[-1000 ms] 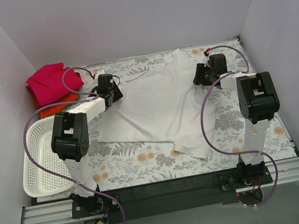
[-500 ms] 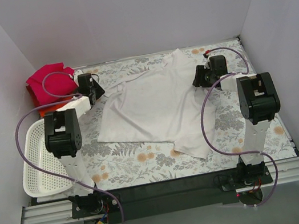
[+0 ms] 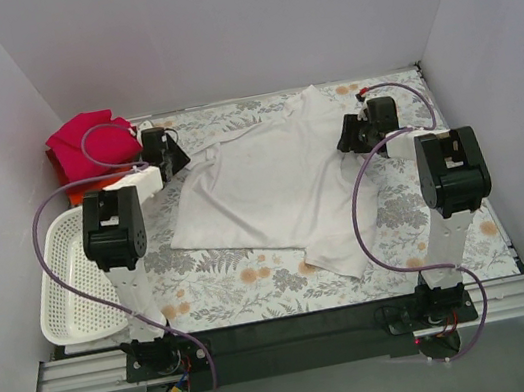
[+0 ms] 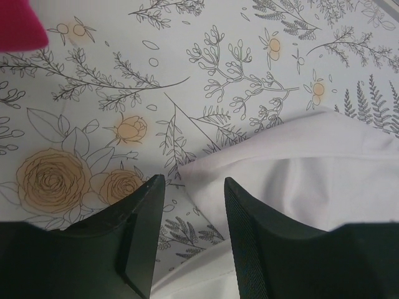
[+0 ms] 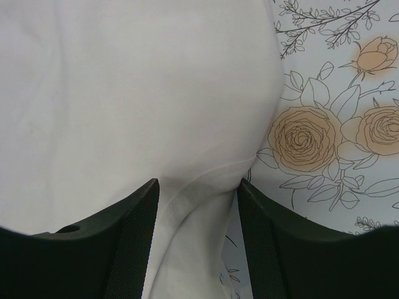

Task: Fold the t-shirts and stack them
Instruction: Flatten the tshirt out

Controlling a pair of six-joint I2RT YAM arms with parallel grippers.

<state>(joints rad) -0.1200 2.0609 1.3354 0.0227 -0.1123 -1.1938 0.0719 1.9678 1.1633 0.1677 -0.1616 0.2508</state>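
Limp white t-shirt (image 3: 271, 189) by table's (image 3: 249, 295) far edge
Left fingers (image 4: 140, 237), right fingers (image 5: 134, 240) gaped empty; I'd pinch sleeve hems.

A white t-shirt (image 3: 271, 189) is seen spread out, slightly creased, on the floral counter (image 3: 257, 283). The left pincer (image 3: 172, 158) is placed at the shirt's left edge, the right pincer (image 3: 347, 137) at its right edge. A magenta t-shirt (image 3: 80, 142) is piled beyond the white t-shirt's far left corner, and a white mesh basket (image 3: 61, 292) is set well to its left
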